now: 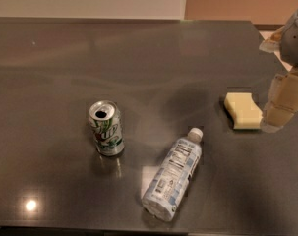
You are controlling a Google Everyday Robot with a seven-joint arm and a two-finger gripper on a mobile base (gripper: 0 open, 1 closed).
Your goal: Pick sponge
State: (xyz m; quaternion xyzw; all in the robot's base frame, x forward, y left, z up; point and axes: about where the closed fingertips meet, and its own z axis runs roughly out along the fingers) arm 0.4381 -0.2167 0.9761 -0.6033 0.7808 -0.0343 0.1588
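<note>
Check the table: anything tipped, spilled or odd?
Only the water bottle: it lies on its side near the front edge, cap pointing toward the sponge. No spill shows. The soda can stands upright, opened. The tool hangs at the right edge, beside the sponge.

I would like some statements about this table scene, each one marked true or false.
1. The water bottle lies on its side. True.
2. The soda can is tipped over. False: it stands upright, with its top opened.
3. The sponge lies flat on the table. True.
4. The gripper hangs above the can. False: it is at the picture's right edge, close beside the sponge.
</note>
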